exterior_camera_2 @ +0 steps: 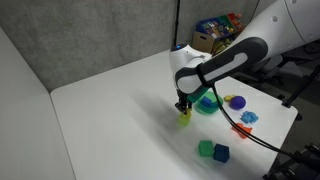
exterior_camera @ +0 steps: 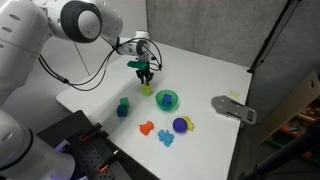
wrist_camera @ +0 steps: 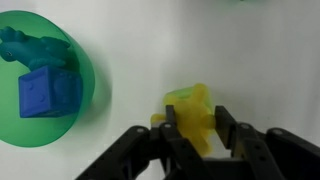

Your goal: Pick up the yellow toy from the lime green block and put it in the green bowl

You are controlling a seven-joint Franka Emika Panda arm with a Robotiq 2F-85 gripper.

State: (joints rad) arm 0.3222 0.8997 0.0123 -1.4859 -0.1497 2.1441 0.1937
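Observation:
The yellow toy (wrist_camera: 190,112) sits between my gripper's (wrist_camera: 196,115) two black fingers, which press on both of its sides. A sliver of the lime green block (wrist_camera: 182,94) shows right behind it. I cannot tell whether the toy still touches the block. In both exterior views the gripper (exterior_camera: 146,76) (exterior_camera_2: 184,105) hangs straight down over the lime green block (exterior_camera: 147,90) (exterior_camera_2: 185,118). The green bowl (exterior_camera: 160,97) (exterior_camera_2: 213,108) stands close beside it. In the wrist view the bowl (wrist_camera: 80,55) holds a blue cube and a teal toy.
On the white table are a blue cube (exterior_camera: 122,111) (exterior_camera_2: 221,153), a darker green cube (exterior_camera: 124,101) (exterior_camera_2: 205,148), a purple ball (exterior_camera: 180,125) (exterior_camera_2: 238,101), an orange toy (exterior_camera: 146,128) and a light-blue toy (exterior_camera: 166,138). A grey fixture (exterior_camera: 232,108) lies near the table edge.

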